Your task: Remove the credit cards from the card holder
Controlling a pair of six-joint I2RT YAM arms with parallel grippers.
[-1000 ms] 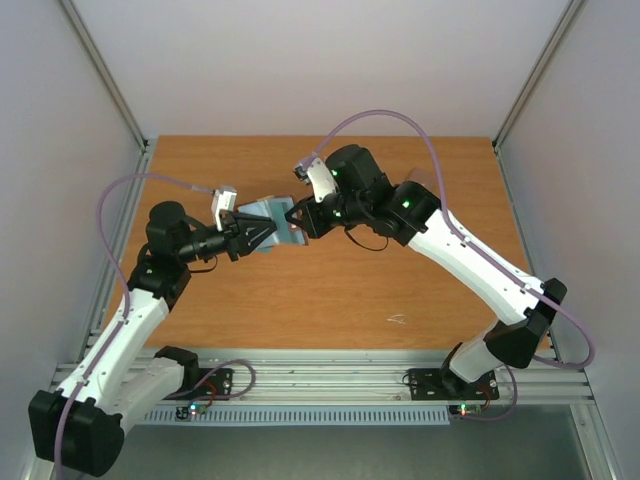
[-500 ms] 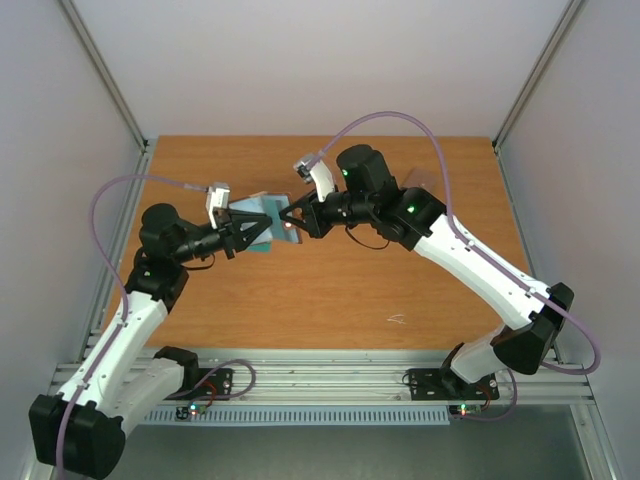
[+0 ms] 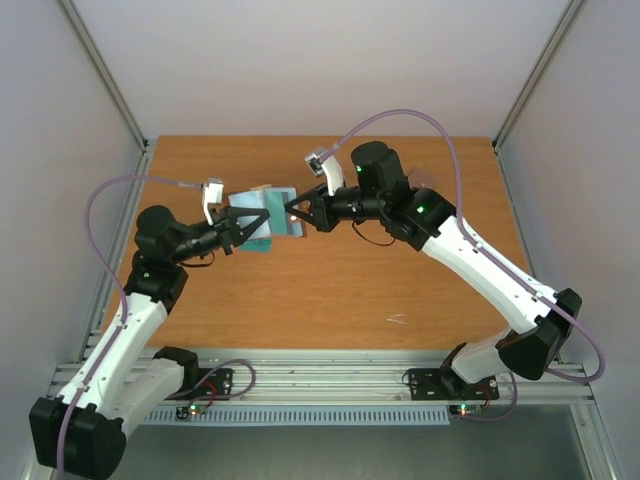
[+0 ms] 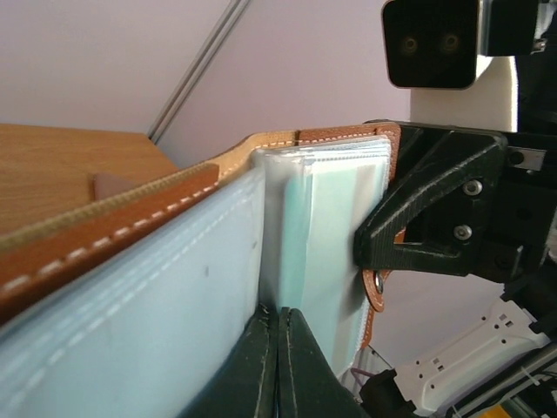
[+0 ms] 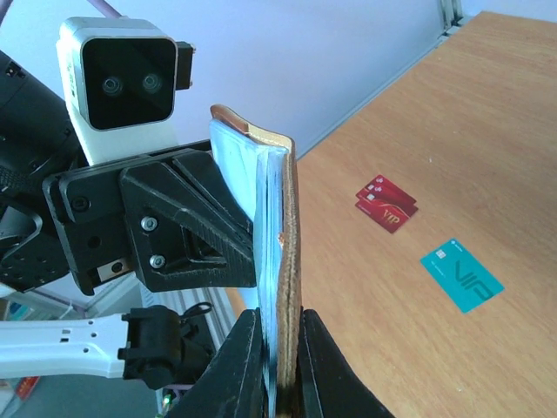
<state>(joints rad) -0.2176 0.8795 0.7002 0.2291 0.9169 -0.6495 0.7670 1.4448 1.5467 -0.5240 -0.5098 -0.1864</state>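
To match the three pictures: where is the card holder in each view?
Top: holder left of centre.
Left wrist: holder fills left and middle.
Right wrist: holder in the centre, upright, edge-on.
Shared landmark: wooden table.

Both arms reach inward, meeting at the card holder [image 3: 268,206]: my left gripper [image 3: 244,227] pinched shut on its inner sleeves, my right gripper [image 3: 293,212] clamped on its opposite cover.
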